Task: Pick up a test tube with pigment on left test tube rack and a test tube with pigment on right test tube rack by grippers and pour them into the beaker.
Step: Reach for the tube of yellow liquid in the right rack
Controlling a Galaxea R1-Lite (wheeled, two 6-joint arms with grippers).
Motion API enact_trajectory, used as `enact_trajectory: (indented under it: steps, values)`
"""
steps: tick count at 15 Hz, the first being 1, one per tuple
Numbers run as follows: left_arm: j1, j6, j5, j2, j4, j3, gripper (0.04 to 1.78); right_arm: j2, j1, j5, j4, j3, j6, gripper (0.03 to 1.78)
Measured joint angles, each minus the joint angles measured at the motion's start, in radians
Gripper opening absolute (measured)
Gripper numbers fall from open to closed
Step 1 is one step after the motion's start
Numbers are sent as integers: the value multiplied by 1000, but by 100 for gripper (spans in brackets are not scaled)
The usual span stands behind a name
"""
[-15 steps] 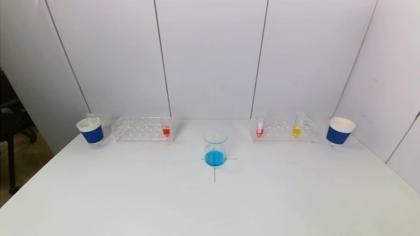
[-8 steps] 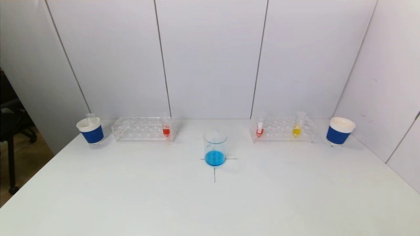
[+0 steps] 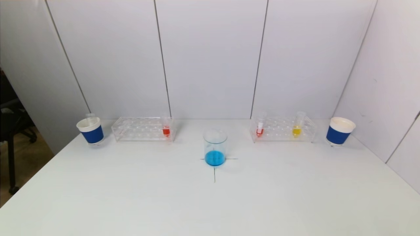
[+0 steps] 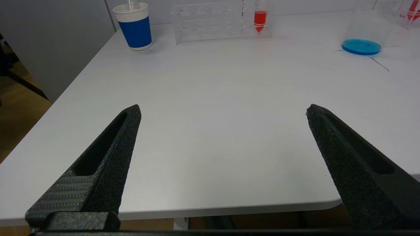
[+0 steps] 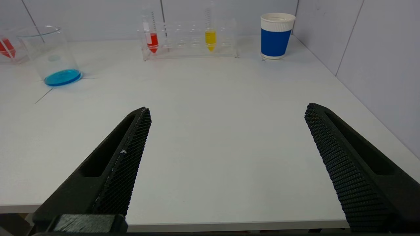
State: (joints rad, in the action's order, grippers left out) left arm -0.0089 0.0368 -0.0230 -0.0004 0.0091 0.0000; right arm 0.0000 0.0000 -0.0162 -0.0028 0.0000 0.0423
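Observation:
A glass beaker (image 3: 215, 146) with blue liquid in its bottom stands at the table's middle on a cross mark. The clear left rack (image 3: 141, 128) holds one tube of red pigment (image 3: 166, 130) at its inner end. Two tubes stand in the right rack (image 3: 283, 129): a red one (image 3: 260, 129) and a yellow one (image 3: 296, 129). Neither arm shows in the head view. My left gripper (image 4: 223, 109) hangs open at the table's near edge, far from the left rack (image 4: 223, 21). My right gripper (image 5: 227, 109) is open there too, nothing between its fingers.
A blue-and-white paper cup (image 3: 91, 130) with a clear tube in it stands outside the left rack. A second cup (image 3: 340, 130) stands beyond the right rack, close to the side wall (image 3: 387, 82). White panels close the back.

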Motion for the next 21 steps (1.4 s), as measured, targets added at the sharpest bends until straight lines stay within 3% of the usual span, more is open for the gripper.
enact_trajectory:
  steps: [21]
  values:
    - [0, 0, 0, 0, 0, 0, 176, 0, 0, 3, -8, 0, -22, 171]
